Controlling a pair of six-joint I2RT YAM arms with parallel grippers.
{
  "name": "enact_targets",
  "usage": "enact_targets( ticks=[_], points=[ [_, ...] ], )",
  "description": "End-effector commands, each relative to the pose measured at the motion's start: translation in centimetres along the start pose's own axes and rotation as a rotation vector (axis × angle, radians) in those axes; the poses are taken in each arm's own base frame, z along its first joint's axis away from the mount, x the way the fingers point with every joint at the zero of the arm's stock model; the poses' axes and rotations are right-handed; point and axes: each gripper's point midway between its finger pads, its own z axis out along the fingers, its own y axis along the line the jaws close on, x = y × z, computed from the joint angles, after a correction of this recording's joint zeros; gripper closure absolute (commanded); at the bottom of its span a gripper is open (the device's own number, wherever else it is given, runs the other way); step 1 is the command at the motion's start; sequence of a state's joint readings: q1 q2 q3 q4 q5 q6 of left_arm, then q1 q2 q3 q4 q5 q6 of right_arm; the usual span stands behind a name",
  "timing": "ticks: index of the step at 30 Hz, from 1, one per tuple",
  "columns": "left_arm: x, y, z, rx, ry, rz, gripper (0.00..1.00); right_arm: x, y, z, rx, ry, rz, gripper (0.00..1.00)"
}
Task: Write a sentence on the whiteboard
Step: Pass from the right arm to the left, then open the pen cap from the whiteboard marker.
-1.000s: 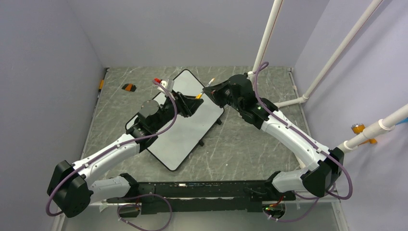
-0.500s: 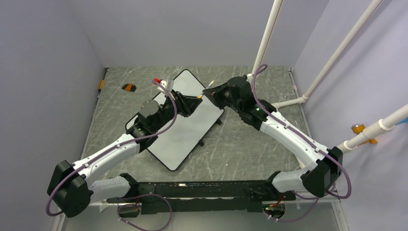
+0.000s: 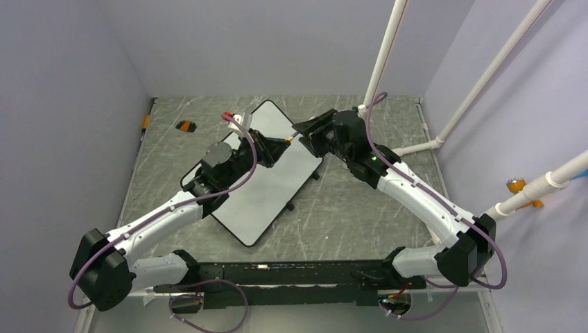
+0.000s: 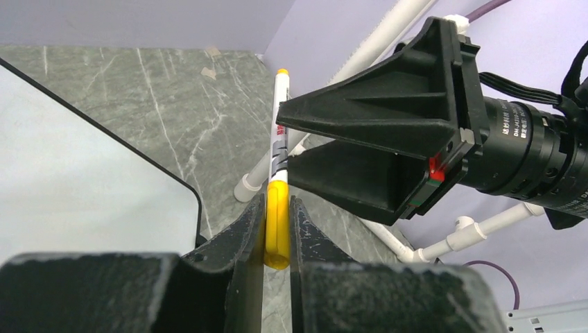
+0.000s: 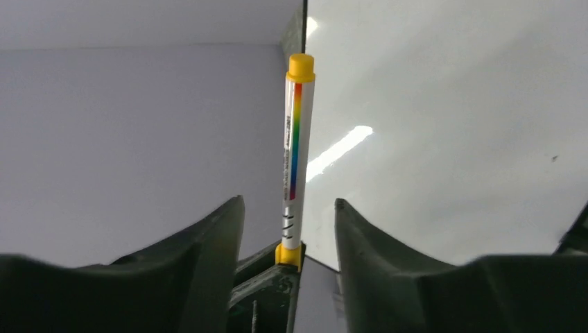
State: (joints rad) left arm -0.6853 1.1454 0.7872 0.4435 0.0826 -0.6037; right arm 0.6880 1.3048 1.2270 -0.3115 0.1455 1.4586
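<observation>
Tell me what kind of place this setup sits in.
Probably a robot test cell in a lab: plain lavender walls box in a marbled grey table, white pipe framing stands at the right, and the left arm and right arm, bolted at its near edge, reach over a whiteboard.

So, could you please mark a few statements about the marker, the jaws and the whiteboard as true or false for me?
1. The left jaws are shut on the yellow end of the marker. True.
2. The right jaws are clamped on the marker. False: they stand apart, with a gap on either side of it.
3. The whiteboard shows three lines of lettering. False: no writing is visible on it.
4. The whiteboard lies on the table, at a slant to its edges. True.
</observation>
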Motion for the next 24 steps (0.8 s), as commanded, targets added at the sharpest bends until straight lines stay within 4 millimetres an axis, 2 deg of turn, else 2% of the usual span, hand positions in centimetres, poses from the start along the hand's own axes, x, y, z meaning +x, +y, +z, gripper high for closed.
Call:
enact_targets(
  ticks=[1,2,3,4,10,14,20,24],
  points=[
    [-2.9,-1.8,0.0,0.029,-0.052,0.043,1.0,0.1,2.6,-1.7,-0.12,0.029,-0.1,0.27],
    [-3.0,-1.9,-0.2,0.026,-0.046,0.056,1.0,-0.1,2.4,-1.8,-0.114,0.023,-0.115,0.14],
    [-3.2,-1.9,-0.4,0.023,-0.04,0.071,1.0,-0.3,2.4,-2.1,-0.117,0.015,-0.131,0.06],
    [-3.4,-2.0,-0.7,0.021,-0.034,0.084,1.0,-0.5,2.5,-2.3,-0.128,0.011,-0.147,0.03],
    [-4.1,-2.0,-2.0,0.051,0.011,0.071,1.0,-1.3,3.3,-4.2,-0.268,-0.005,-0.281,0.03],
    [-4.5,-1.7,-2.8,0.081,0.099,0.032,1.0,-1.1,4.2,-5.5,-0.393,0.08,-0.423,0.03],
    [-5.3,-3.5,-5.0,0.24,0.229,0.028,1.0,-0.7,5.2,-7.1,-0.577,0.273,-0.506,0.04],
    [-5.8,-5.1,-6.6,0.314,0.297,0.057,1.0,0.7,5.4,-7.6,-0.632,0.426,-0.58,0.04]
  ],
)
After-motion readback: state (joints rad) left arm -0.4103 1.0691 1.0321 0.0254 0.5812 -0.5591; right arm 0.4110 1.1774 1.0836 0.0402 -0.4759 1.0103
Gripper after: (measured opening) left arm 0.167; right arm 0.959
